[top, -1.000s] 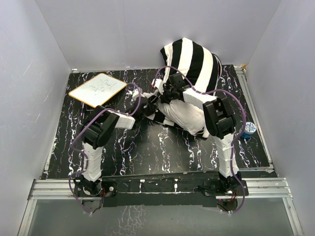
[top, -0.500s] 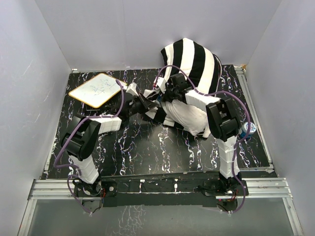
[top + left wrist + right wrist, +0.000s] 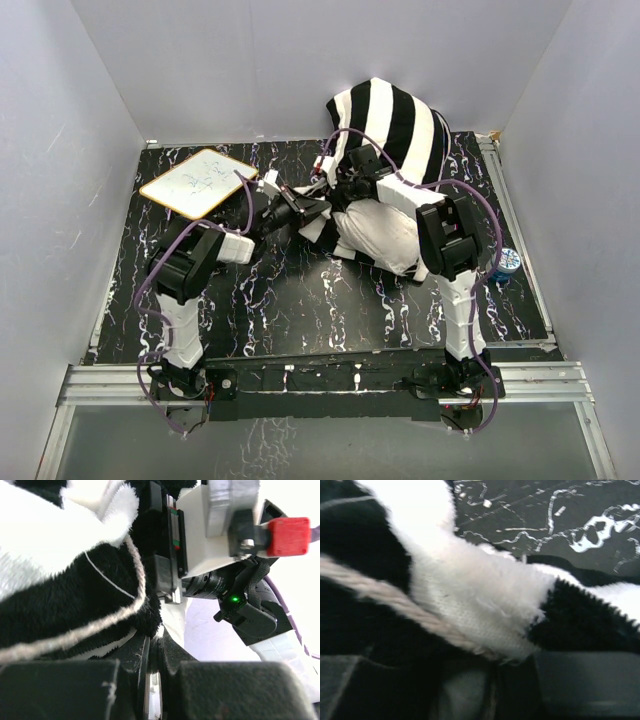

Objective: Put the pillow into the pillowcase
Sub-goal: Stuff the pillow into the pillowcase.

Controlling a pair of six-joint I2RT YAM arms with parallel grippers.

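Whiteboard (image 3: 203,182) lay flat on the black marbled desk (image 3: 300,300), well off to the left of the left claw (image 3: 152,652). That claw's two fingers were pressed together. The black-and-white pile of the pillowcase (image 3: 392,118) ran down into the seam between them, so it was pinching the cloth's edge. A pale cord (image 3: 100,625) looped across the fabric just above its fingertips. Just beyond it and to its right sat the white body of the right claw (image 3: 492,690), close enough to fill the upper part of the left wrist view. Striped cloth and the same cord lay draped over the right claw's fingers, touching them. With the tips covered, I could not tell whether they were spread or pinching. Past both claws the pillowcase rose in a plump striped mound. The pillow (image 3: 385,235) lay on the desk on the near side of the right claw, under the right forearm. Its near part was bare white and its far part was inside the striped sleeve. A small blue round object (image 3: 507,262) sat well to the right of the right claw, by the desk's edge.
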